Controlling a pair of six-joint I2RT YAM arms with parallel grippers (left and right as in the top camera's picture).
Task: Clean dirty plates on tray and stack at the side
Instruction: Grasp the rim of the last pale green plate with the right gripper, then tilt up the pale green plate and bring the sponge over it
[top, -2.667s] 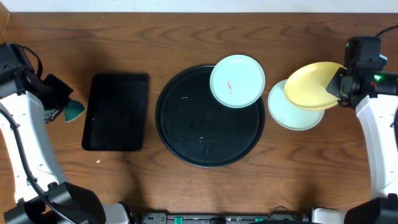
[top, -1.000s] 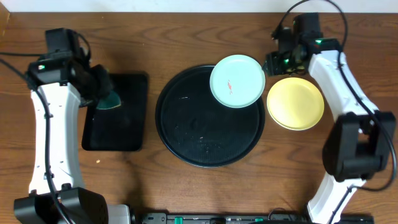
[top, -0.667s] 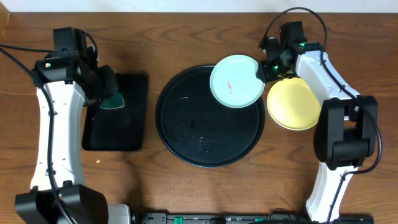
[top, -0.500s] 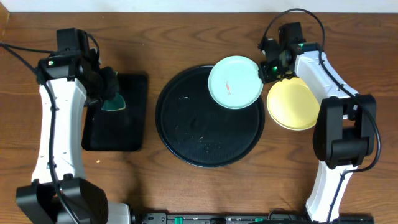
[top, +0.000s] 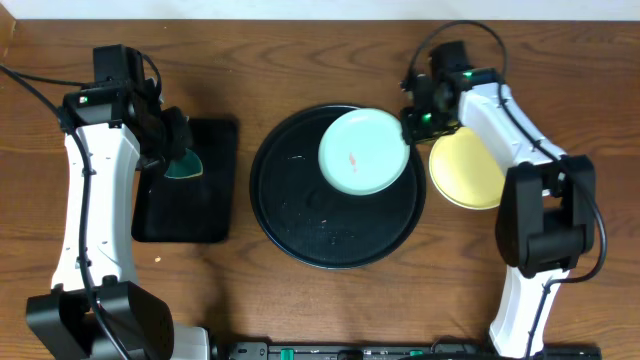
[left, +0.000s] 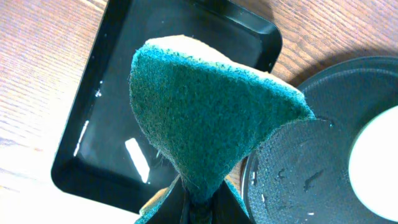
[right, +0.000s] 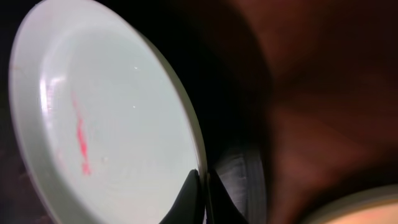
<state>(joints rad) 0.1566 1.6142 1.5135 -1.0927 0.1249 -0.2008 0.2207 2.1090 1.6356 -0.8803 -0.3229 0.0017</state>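
Sliding left, the smeared blue-green plate (top: 362, 153) now sits inside the round black tray (top: 300, 235); before, it hung over the right rim. The right gripper (top: 415, 120) pinches its edge. The left gripper (left: 196, 199) squeezes the green sponge (left: 205, 106), ready to wipe.

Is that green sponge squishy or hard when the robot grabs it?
Probably squishy: the left gripper pinches the green sponge at one end and it curls into a cone. Likely light, since that small pinch holds it up. Its face looks rough, so hardly slippery.
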